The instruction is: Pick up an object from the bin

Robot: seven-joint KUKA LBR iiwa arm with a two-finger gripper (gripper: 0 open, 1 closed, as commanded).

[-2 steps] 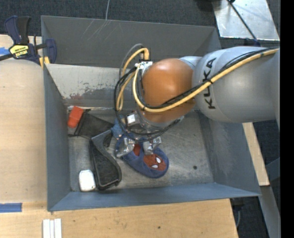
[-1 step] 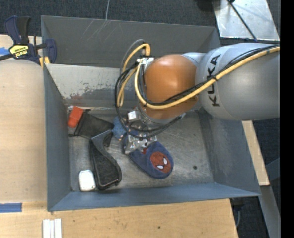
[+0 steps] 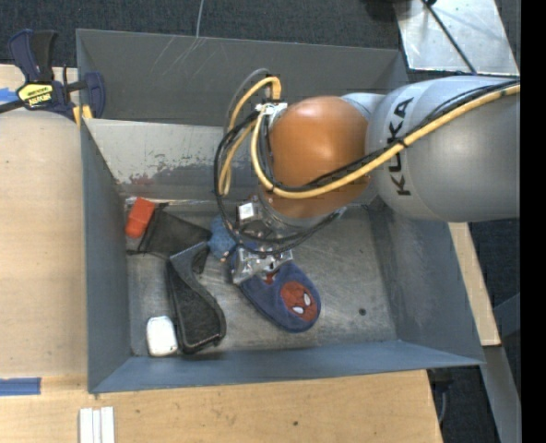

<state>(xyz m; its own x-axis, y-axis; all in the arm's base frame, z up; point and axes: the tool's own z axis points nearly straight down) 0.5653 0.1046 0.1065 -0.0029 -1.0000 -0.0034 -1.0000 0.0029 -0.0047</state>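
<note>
Where the grey bin's (image 3: 105, 275) floor meets its left wall, a small orange block (image 3: 140, 217) sits toward the back and a small rounded white object (image 3: 161, 336) lies in the front corner. Just right of the white object and touching it is a long black pouch (image 3: 197, 314) with a mesh face, lying lengthwise; behind it, beside the orange block, rests a flat black piece (image 3: 175, 233). Further right, a light blue scrap (image 3: 220, 239) shows at the edge of the wrist. The gripper (image 3: 253, 264) is low over the middle of the floor, directly at the upper-left end of a blue slipper (image 3: 290, 303) that bears a red masked face. That slipper stretches away from the gripper toward the lower right, its face end clear of the tool. Whether the gripper is open or closed, or has any hold on the slipper, cannot be told. Above it sits the orange cover (image 3: 315, 153) looped with yellow and black cables (image 3: 243, 109), and the silver arm (image 3: 457, 150) runs off to the right.
</note>
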